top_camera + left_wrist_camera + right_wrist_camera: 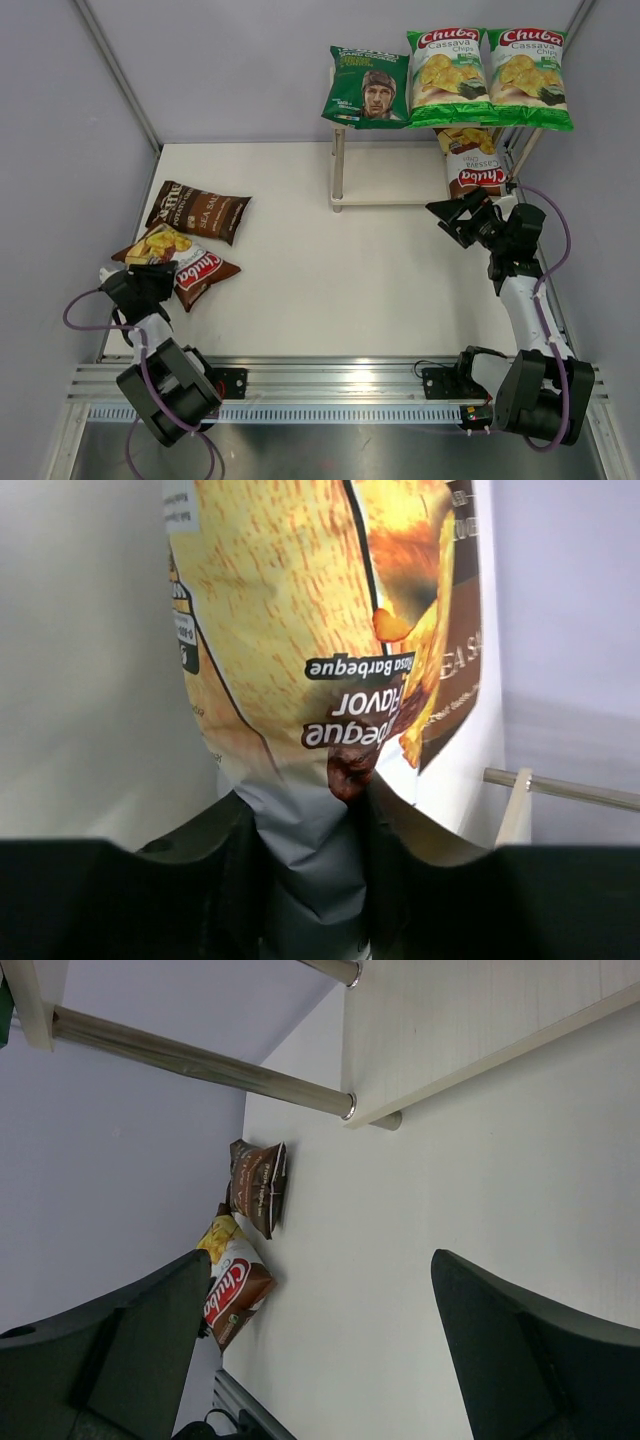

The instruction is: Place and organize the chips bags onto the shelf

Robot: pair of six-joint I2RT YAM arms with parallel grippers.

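Where left gripper (308, 810) grips, brown bag (280, 630) creases (seam).

White table (330, 270) between pale grey walls (60, 150).

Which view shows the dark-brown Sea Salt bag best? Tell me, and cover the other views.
Top external: the Sea Salt bag lies flat on the table, label readable. Right wrist shows it small and foreshortened. Left wrist shows only a sliver behind the brown Chuba bag.
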